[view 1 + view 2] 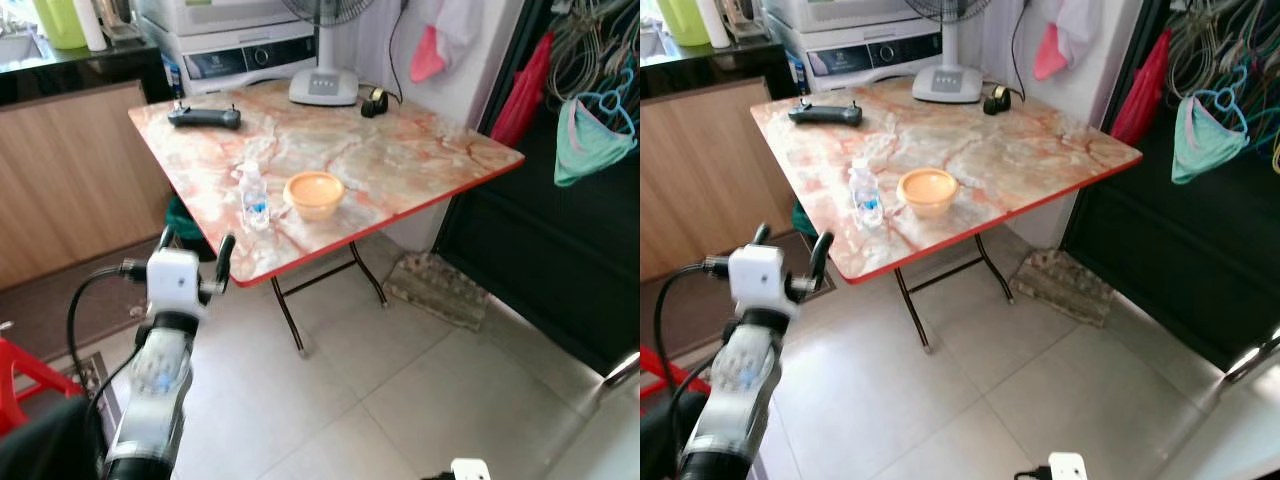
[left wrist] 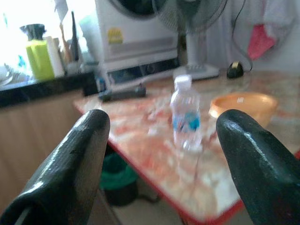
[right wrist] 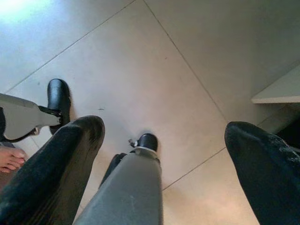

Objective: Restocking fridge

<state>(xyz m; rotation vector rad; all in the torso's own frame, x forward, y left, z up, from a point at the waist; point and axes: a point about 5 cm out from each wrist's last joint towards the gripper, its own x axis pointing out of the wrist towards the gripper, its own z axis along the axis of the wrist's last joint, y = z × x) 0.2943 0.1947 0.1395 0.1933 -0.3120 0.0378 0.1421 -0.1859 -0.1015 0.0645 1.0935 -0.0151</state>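
Note:
A small clear water bottle (image 1: 254,196) with a blue label stands upright near the front left corner of the marble-patterned folding table (image 1: 400,150). An orange bowl (image 1: 314,194) sits just to its right. My left gripper (image 1: 196,238) is raised in front of the table's left corner, short of the edge, open and holding nothing. In the left wrist view the bottle (image 2: 186,115) stands beyond the spread fingers (image 2: 79,154), a little toward the bowl (image 2: 243,107). My right gripper (image 3: 164,129) hangs open over the tiled floor, pointing down at my own foot (image 3: 149,140).
On the far side of the table lie a black controller (image 1: 204,117), a fan base (image 1: 323,86) and a small black object (image 1: 374,101). A wooden counter (image 1: 70,170) stands at left, a red stool (image 1: 25,380) by my left side. A person's bare foot (image 3: 9,159) rests on the floor nearby.

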